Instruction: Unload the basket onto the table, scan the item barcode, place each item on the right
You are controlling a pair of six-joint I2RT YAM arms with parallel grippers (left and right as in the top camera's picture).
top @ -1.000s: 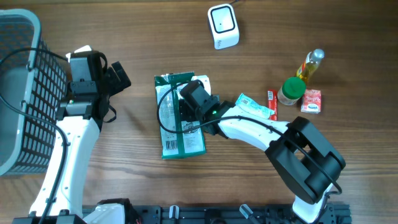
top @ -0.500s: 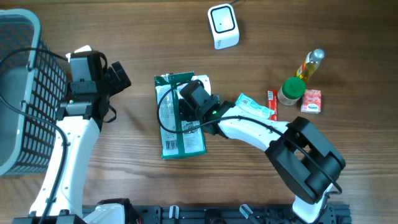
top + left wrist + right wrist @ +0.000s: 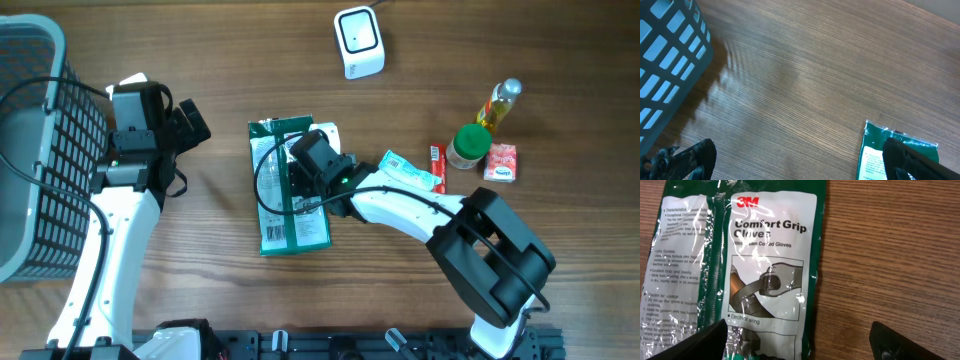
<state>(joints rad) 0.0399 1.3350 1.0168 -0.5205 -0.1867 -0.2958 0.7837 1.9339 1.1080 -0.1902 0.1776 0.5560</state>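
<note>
Green glove packet [image 3: 290,232]: we see it lying flat on the wooden table [image 3: 480,40], mid-table, well apart from the white scanner [image 3: 358,42].
Right gripper [image 3: 800,347]: we find it over the packet, jaws spread wide, grasping nothing.
Left gripper [image 3: 192,125]: jaws released, empty, beside the basket [image 3: 30,150].

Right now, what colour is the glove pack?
The pack is green with white panels, clearest in right wrist view.
</note>
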